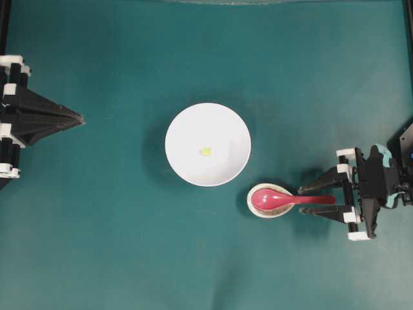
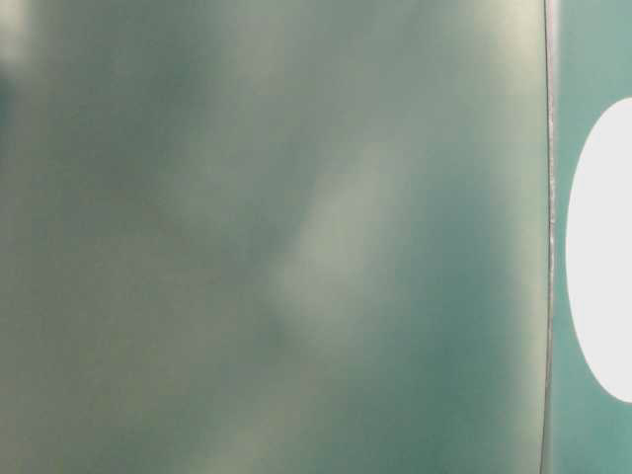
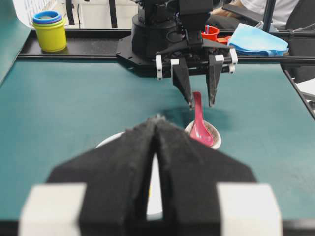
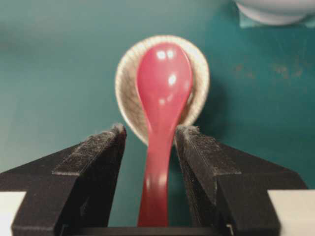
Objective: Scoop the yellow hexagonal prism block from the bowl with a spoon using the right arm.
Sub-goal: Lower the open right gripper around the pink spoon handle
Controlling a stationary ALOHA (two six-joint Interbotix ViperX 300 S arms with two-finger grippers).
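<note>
Straddling spoon handle with my right gripper (image 1: 317, 199), jaws wide, not yet closed. Large round glossy white bowl (image 1: 208, 144) as landmark. My left gripper (image 1: 76, 119) parked well left of bowl, jaws together. Small speckled grey-white dish (image 1: 270, 200) just beside bowl's lower right, cradling glossy pink-red soup spoon (image 1: 284, 198). Tiny yellow hexagonal block (image 1: 205, 151) in bowl centre. Grasp, scoop both left to do.

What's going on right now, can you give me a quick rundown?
Right hand open, straddling spoon handle, not gripping. Left hand shut, parked. Yellow block in bowl. Nothing in the way.
</note>
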